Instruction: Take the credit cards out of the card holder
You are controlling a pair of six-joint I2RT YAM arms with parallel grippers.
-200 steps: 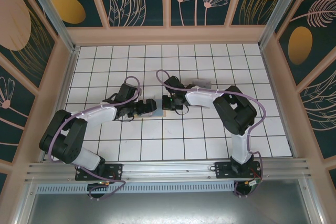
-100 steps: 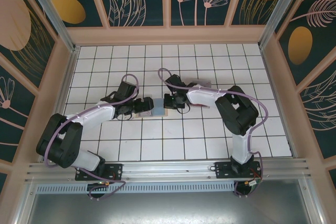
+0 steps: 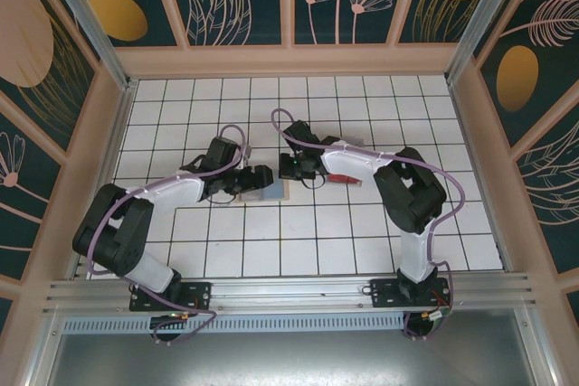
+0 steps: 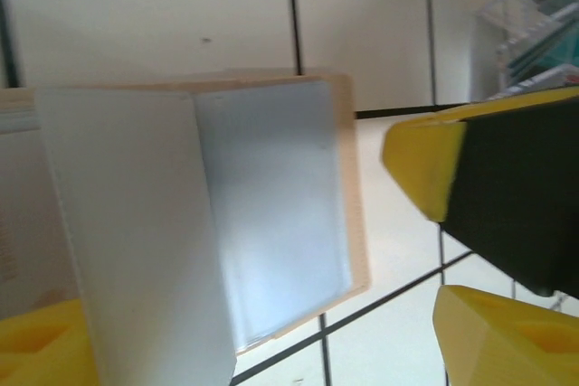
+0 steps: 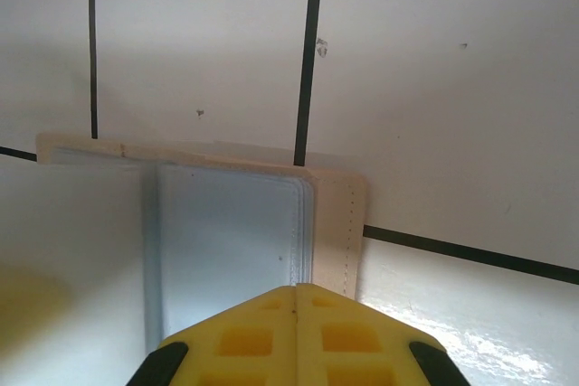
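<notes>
the card holder (image 4: 271, 214) lies open on the white tiled desk (image 5: 434, 88) between the two arms, blue-grey inner half facing up, with the left end effector (image 3: 258, 176) spread wide over its left side and the right end effector (image 5: 295, 300) closed tight, tips at its tan edge.

Left gripper (image 3: 261, 175) has edged right and away from the bases, across the small tan folding card holder (image 3: 274, 190); white right forearm (image 3: 348, 162) swung back, uncovering a red strip (image 3: 342, 178)
</notes>
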